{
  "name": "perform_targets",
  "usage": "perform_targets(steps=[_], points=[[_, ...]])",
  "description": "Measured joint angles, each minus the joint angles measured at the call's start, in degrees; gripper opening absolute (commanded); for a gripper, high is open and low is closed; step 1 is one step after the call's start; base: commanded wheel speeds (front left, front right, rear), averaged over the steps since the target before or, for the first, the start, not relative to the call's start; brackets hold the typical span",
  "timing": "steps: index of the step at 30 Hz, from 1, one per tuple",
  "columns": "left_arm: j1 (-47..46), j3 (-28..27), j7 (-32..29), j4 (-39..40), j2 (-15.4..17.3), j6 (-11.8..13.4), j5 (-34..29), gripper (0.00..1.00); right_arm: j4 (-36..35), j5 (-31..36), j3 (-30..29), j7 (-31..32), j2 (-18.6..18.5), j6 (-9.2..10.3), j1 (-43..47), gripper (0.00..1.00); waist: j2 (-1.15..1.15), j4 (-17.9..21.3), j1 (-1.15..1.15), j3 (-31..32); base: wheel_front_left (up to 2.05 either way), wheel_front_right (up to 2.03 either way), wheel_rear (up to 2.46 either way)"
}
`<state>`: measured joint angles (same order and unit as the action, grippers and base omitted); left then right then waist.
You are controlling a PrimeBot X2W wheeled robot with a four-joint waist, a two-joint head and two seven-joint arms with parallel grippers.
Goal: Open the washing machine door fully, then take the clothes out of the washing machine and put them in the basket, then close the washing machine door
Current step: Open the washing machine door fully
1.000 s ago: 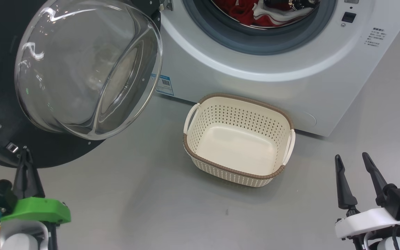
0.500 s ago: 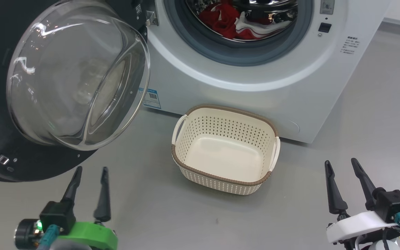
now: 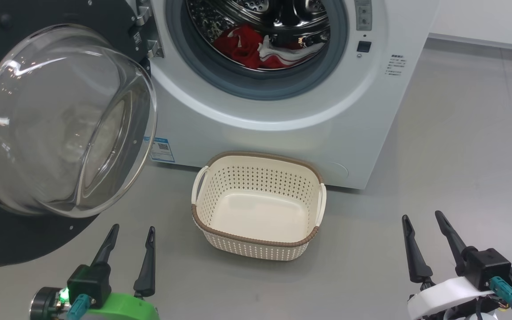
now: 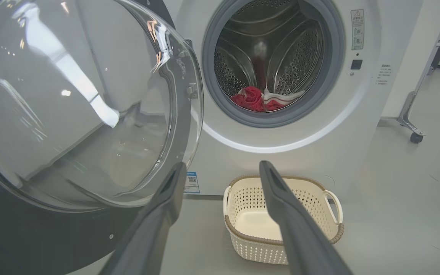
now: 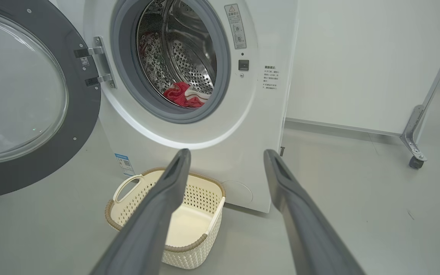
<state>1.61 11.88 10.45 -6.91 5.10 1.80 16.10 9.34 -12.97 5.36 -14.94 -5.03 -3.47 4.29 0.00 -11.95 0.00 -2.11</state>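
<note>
1. Head view: the whole picture has shifted since a second ago, but that is my camera lifting, not the things moving, and it brings more of the drum into sight.
   - The real change is the left gripper (image 3: 132,228). A second ago it was up against the lower black rim of the washing machine door (image 3: 60,120). Now it hangs back from it, fingers spread, gripping nothing.
   - The door stands swung wide to the left of the washing machine (image 3: 282,115).
   - The right gripper (image 3: 422,216) sits low on the right, also parted and empty, well apart from the basket (image 3: 260,154).
   - The basket stands empty on the floor just in front of the machine.
   - The clothes (image 3: 247,46) lie in the bottom of the drum.

2. Left wrist view: my left gripper's (image 4: 223,165) fingers are spread with nothing between them. They aim towards the machine front, with the door's glass beside them on the left. The clothes (image 4: 258,101) rest red and white at the drum's lower lip.

3. Right wrist view: the right gripper's (image 5: 227,152) fingers are wide apart and bare, off to the right of the basket (image 5: 128,214). The door (image 5: 21,95) hangs from its hinge, clear of the mouth. I judge the opening step done. Next comes a reach into the drum for the clothes.
</note>
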Motion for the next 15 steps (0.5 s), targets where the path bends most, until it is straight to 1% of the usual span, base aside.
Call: perform_targets(steps=[11,15], points=[[1.1,-0.4,-0.9,2.0,0.0,1.5,-0.5,1.0,-0.6,0.5,1.2,0.0,0.5,0.01,0.9,1.0,0.0,6.0,0.0,1.0,0.0,0.0,0.0],[1.4,-0.5,-1.4,2.7,0.0,1.5,-0.6,1.0,-1.1,0.5,1.2,0.0,0.5,0.02,0.9,1.0,0.0,8.1,0.0,1.2,0.0,0.0,0.0]])
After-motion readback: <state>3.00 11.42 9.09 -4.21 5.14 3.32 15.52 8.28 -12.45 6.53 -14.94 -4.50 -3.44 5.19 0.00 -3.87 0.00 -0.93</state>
